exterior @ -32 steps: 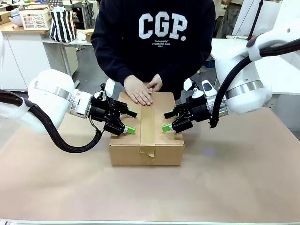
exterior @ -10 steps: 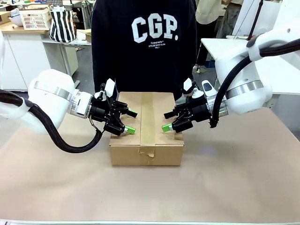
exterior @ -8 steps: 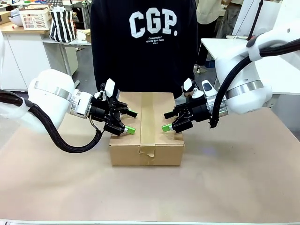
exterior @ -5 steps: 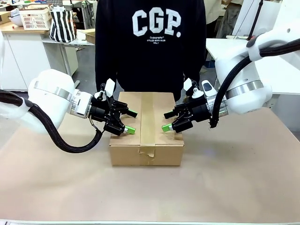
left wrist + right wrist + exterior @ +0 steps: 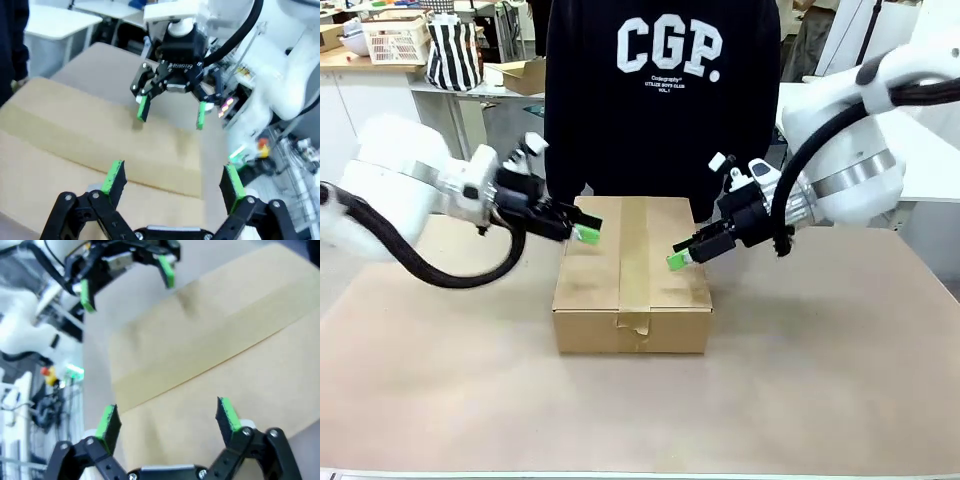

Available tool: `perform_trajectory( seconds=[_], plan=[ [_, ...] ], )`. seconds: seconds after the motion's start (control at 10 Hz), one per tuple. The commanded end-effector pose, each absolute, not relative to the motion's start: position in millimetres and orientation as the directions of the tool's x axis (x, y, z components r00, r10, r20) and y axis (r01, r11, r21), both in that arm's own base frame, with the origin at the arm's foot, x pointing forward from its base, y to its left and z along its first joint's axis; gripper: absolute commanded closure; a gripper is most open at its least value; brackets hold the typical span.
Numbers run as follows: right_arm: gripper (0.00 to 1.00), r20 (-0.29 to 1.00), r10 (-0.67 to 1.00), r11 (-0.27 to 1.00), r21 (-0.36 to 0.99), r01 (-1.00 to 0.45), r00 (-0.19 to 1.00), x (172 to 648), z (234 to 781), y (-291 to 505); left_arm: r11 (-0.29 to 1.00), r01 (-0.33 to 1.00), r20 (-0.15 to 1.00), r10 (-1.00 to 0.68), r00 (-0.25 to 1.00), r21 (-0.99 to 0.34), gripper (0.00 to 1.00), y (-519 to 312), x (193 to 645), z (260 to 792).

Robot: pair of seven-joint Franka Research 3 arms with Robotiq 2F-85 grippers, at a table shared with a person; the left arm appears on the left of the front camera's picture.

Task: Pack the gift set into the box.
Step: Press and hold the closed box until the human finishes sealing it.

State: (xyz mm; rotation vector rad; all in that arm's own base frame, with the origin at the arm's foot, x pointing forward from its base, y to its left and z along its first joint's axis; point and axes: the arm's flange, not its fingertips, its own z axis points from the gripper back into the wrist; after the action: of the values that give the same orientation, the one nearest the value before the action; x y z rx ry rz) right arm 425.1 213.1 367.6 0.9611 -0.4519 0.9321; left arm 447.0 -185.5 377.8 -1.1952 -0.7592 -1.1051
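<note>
The box (image 5: 630,270) stands shut in the middle of the table, with a strip of brown tape (image 5: 634,250) along its top seam. The gift set is out of view. My left gripper (image 5: 585,232) hovers open over the box's far left corner, holding nothing. My right gripper (image 5: 678,258) hovers open above the box's right side, also empty. In the left wrist view my open left gripper (image 5: 172,180) faces the box top (image 5: 75,130) and the right gripper (image 5: 170,109). In the right wrist view my open right gripper (image 5: 167,419) faces the box top (image 5: 210,340) and the left gripper (image 5: 127,280).
A person in a dark sweatshirt (image 5: 660,90) stands at the far edge, right behind the box. Brown paper (image 5: 820,380) covers the table. A white basket (image 5: 395,40), a striped bag (image 5: 453,50) and a small carton (image 5: 525,75) sit on desks at the back left.
The person's hands have left the box top and the person has shifted right. Both grippers have risen from the box's sides; the left one moved up and back.
</note>
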Motion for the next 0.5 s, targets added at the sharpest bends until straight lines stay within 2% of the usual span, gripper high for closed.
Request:
perform_trajectory(
  seconds=[0.0,0.1,0.2,0.3,0.4],
  plan=[
    [0.0,0.586,0.382,0.263,0.673,-0.692,0.715,416.1,421.1,193.4,-0.059,0.855,0.847,-0.189,0.497,-0.515,0.0,-153.5,426.0,406.7],
    [0.0,0.595,0.311,0.293,0.682,-0.67,0.741,403.6,430.5,182.3,-0.113,0.799,0.804,-0.16,0.572,-0.591,0.0,-140.5,413.0,406.6],
    [0.0,0.622,0.206,0.331,0.682,-0.652,0.755,384.7,436.2,165.6,-0.109,0.668,0.676,-0.169,0.717,-0.736,0.0,-121.9,397.9,401.0],
    [0.0,0.643,0.077,0.376,0.689,-0.619,0.762,361.4,436.0,143.4,-0.157,0.544,0.566,-0.179,0.805,-0.824,0.0,-99.7,380.4,393.4],
    [0.0,0.642,-0.055,0.41,0.713,-0.569,0.765,339.0,429.1,111.1,-0.101,0.403,0.415,-0.156,0.896,-0.909,0.0,-70.1,358.3,380.4]
  ],
)
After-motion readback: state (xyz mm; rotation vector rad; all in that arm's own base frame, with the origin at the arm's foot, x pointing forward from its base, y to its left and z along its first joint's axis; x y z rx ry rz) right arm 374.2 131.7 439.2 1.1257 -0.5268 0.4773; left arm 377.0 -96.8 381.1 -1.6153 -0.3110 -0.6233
